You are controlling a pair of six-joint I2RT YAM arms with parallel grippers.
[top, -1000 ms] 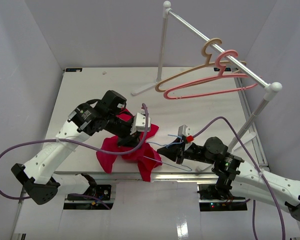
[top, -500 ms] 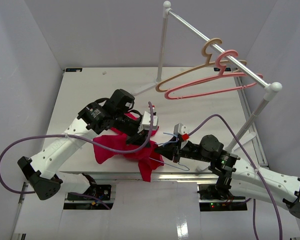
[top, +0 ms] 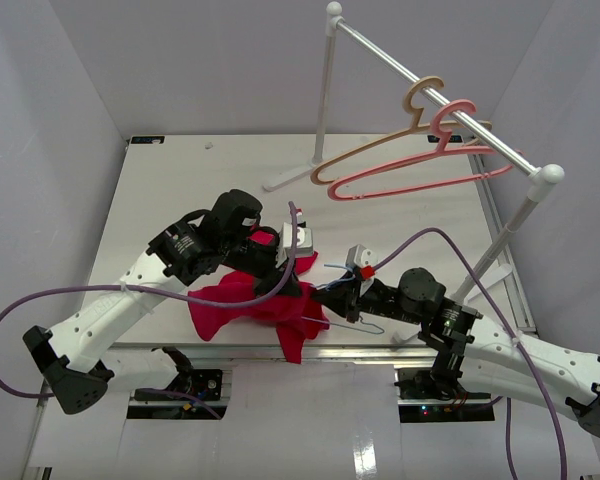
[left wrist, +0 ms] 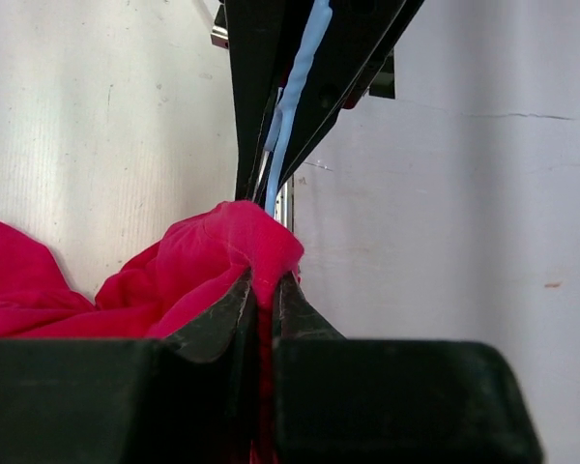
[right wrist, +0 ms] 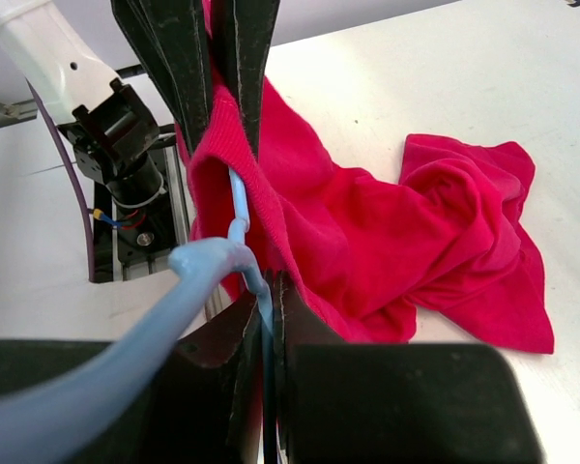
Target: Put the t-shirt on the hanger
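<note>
Two pincers meet at shirt and hanger, lower centre of the top view.
The left pincer (left wrist: 263, 290) is clamped on a fold of the t-shirt (top: 242, 300), which lies bunched at the surface's (top: 180, 190) near edge. The right pincer (right wrist: 268, 302) is closed on the hanger (right wrist: 205, 266), whose wire touches the red cloth.

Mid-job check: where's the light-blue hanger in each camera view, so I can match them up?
Top external: hanger sits lower centre, just right of the t-shirt.
Left wrist: top centre, a blue strip above the t-shirt.
Right wrist: lower left, its wire running up against the t-shirt.
Shared landmark: the red t-shirt.
</note>
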